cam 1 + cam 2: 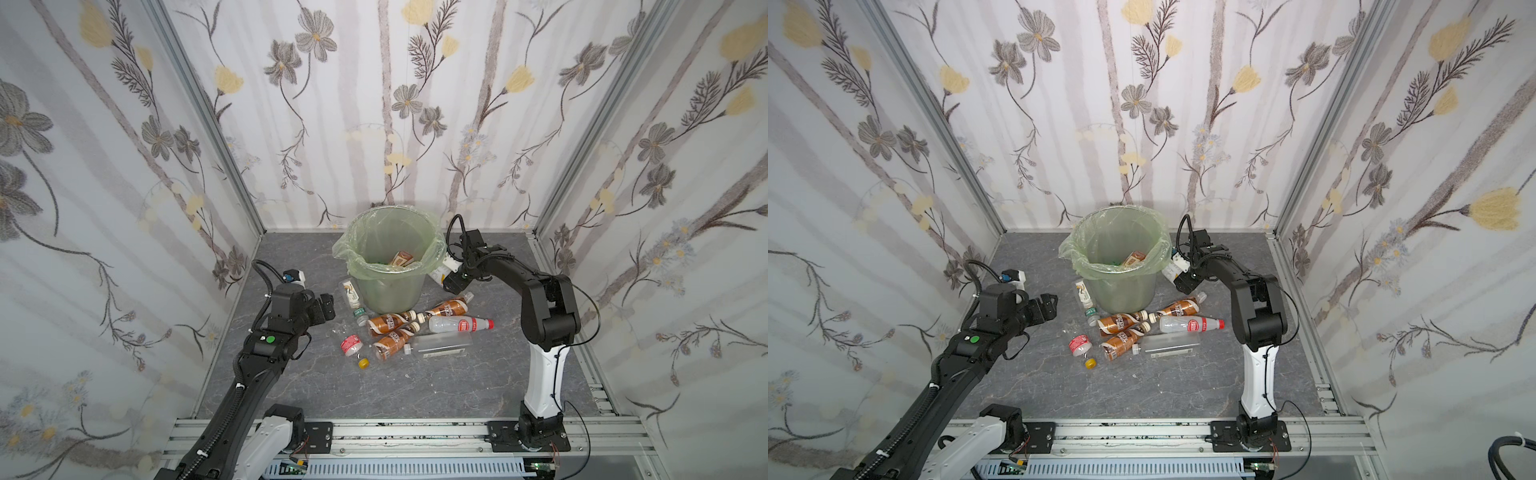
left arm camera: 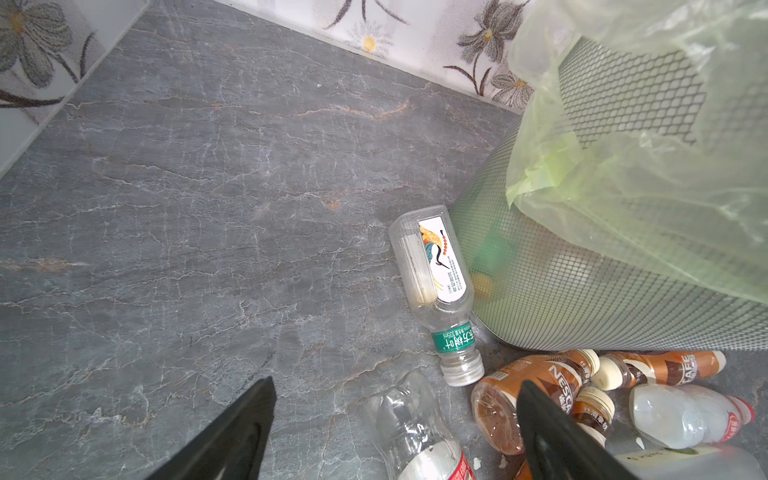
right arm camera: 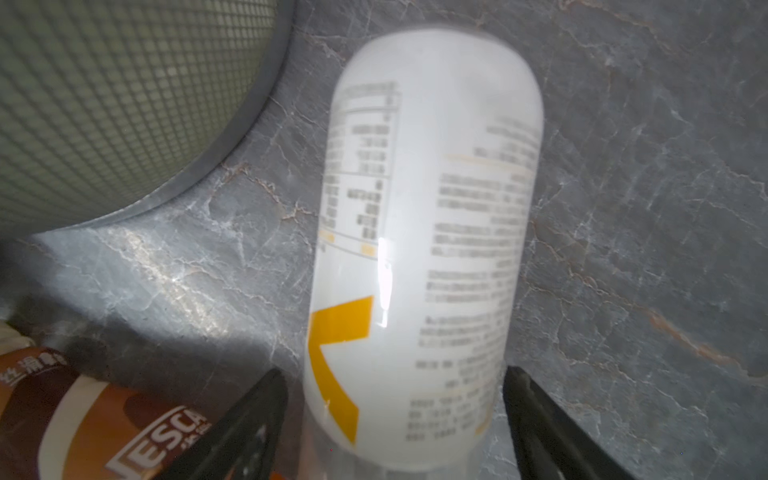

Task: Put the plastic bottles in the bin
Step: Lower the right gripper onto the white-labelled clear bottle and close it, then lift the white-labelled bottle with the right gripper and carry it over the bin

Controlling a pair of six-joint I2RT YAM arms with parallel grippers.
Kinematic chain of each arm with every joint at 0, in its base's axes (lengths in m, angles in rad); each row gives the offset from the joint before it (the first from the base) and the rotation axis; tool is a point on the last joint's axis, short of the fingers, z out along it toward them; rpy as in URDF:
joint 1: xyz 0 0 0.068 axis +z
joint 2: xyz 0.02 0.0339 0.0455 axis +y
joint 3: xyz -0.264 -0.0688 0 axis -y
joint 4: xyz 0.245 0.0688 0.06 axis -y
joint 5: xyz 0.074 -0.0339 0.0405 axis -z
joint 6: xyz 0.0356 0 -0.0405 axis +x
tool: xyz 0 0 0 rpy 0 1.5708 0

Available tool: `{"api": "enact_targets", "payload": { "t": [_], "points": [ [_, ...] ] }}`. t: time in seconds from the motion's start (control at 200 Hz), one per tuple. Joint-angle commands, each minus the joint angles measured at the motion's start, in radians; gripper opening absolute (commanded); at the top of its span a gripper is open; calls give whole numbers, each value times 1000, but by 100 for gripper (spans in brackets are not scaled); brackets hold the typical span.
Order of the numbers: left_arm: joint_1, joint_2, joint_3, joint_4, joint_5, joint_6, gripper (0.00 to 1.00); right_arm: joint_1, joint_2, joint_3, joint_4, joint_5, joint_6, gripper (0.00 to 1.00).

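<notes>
The pale green bin (image 1: 390,291) (image 1: 1121,291) stands at the back middle, with a brown-labelled bottle (image 1: 401,258) inside. Several plastic bottles lie in front of it: brown-and-white ones (image 1: 390,322), a red-labelled one (image 1: 459,324) and a clear one (image 1: 440,345). My right gripper (image 1: 448,283) (image 3: 395,372) is low at the bin's right side. Its fingers stand open on either side of a white-labelled bottle (image 3: 432,208) (image 1: 439,274), with gaps showing. My left gripper (image 1: 326,307) (image 2: 397,382) hangs open over a crushed clear bottle (image 2: 415,428). Near it lies a crane-labelled bottle (image 2: 436,282).
A loose yellow cap (image 1: 364,363) lies in front of the pile. The bin's mesh wall (image 3: 104,104) and a brown bottle (image 3: 104,415) lie close to the right gripper. Flowered walls close in the back and both sides; a metal rail (image 1: 415,432) runs along the front.
</notes>
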Motion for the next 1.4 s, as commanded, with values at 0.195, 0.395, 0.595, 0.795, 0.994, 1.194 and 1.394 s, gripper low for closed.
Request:
{"api": "enact_targets", "payload": {
  "t": [0.195, 0.395, 0.595, 0.795, 0.994, 1.194, 1.394],
  "points": [
    [2, 1, 22, 13, -8, 1, 92, 2, 40, 51, -6, 90, 73, 81],
    [2, -2, 24, 11, -7, 4, 92, 1, 70, 80, -24, 124, 139, 77],
    [3, -5, 21, 9, -5, 2, 92, -4, 97, 118, -61, 129, 182, 71],
    [2, -26, 6, 8, -8, -1, 92, -25, 76, 122, -42, 121, 253, 61],
    [2, -50, -15, 7, -12, -5, 92, -44, 10, 108, 8, 122, 312, 53],
    [3, -56, -22, 5, -15, -3, 92, -49, -73, 96, 38, 133, 357, 50],
    [3, -54, -25, 5, -18, -4, 92, -57, -165, 82, 56, 107, 399, 50]
  ]
}}
